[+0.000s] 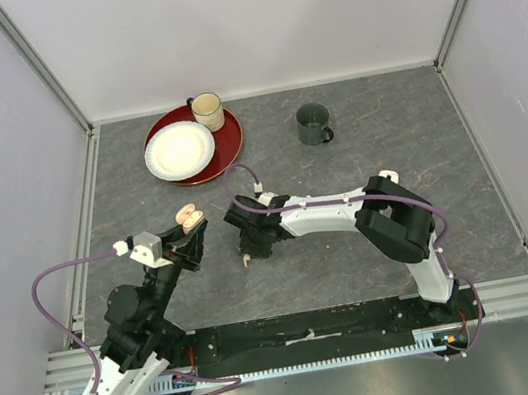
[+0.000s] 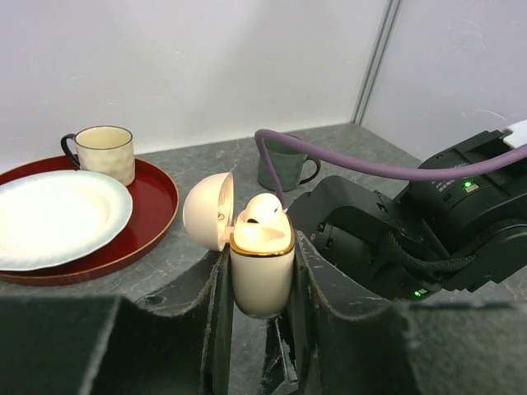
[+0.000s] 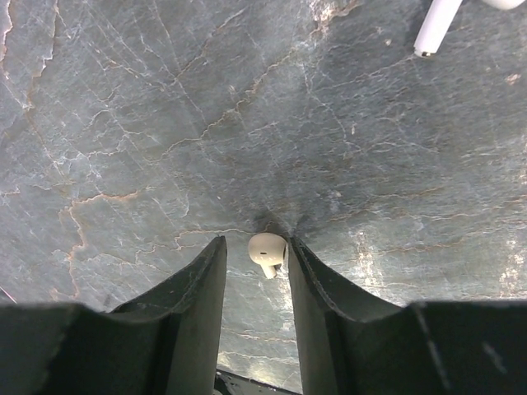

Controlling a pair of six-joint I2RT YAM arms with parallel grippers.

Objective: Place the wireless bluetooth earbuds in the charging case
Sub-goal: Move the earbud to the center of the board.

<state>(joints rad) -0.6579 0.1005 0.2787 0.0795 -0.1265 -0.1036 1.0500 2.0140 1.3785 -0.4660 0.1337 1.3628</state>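
Grey stone table (image 3: 123, 123) fills the right wrist view. Low centre, an earbud (image 3: 264, 246) lies between my right gripper's (image 3: 255, 244) parted fingers, touching one, not yet pinched. My left gripper (image 2: 261, 247) clenches the case (image 2: 262, 276) upright with its lid open to receive buds; no bud sits inside.

Wore white shells (image 1: 323, 214) over black joints (image 1: 396, 226). Trailed a thick purple cable (image 2: 362, 167) across the frame's right half. Ended in dark matte fingers (image 2: 202, 321).
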